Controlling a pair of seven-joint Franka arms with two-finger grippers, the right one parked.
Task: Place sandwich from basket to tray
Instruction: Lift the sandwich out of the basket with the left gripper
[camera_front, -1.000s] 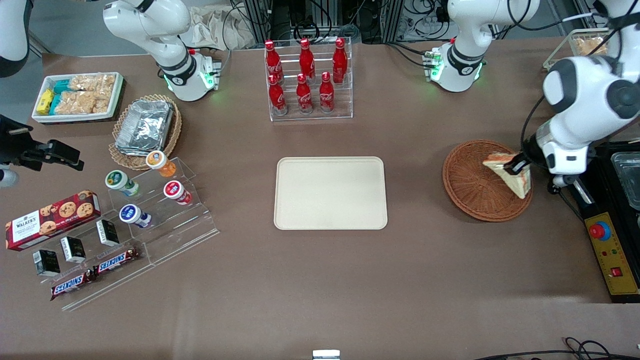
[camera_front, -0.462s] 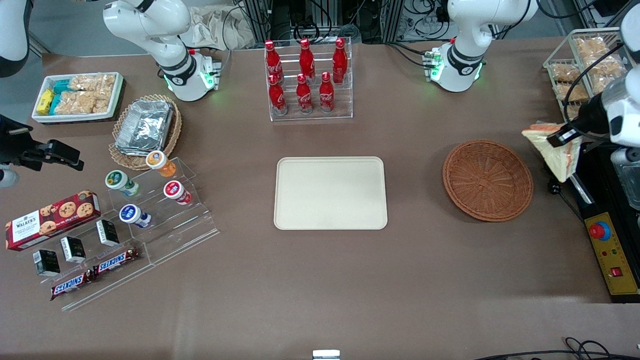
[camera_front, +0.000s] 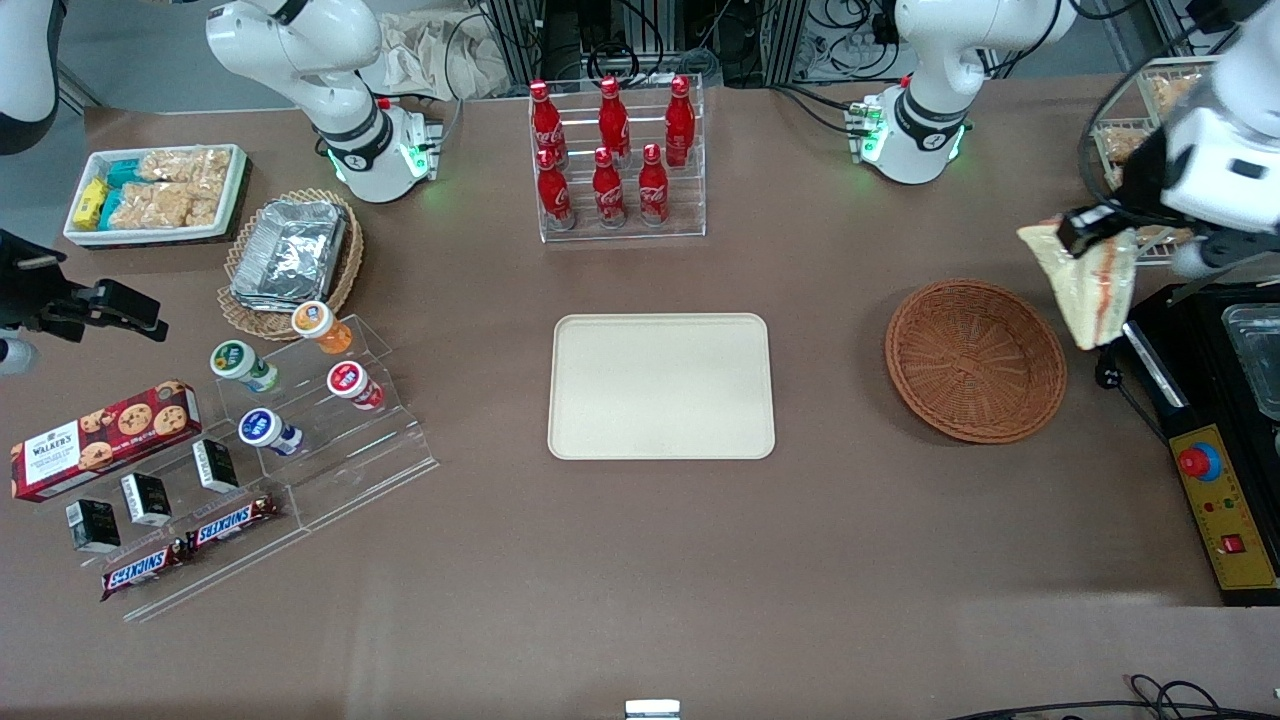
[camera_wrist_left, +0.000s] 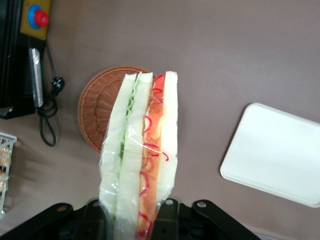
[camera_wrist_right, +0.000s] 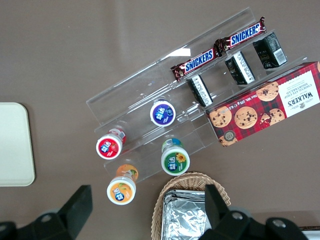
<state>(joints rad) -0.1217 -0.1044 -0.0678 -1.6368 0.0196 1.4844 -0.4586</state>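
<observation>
Gripper (camera_front: 1090, 228) pinches wrapped sandwich (camera_front: 1088, 285) by its top edge, w/ basket (camera_front: 975, 360) below; soft, light, squashes easily.

cola bottles (camera_front: 610, 150), Snickers bars (camera_wrist_right: 217, 48), cookie box (camera_front: 103, 438)

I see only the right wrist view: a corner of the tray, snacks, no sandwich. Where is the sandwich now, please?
Observer: The gripper holds the sandwich in the air, toward the working arm's end of the table.
Operator: Is the basket empty?
Observer: Yes, the basket holds nothing.
Operator: Is anything on the tray?
Observer: No, the tray is bare.
</observation>
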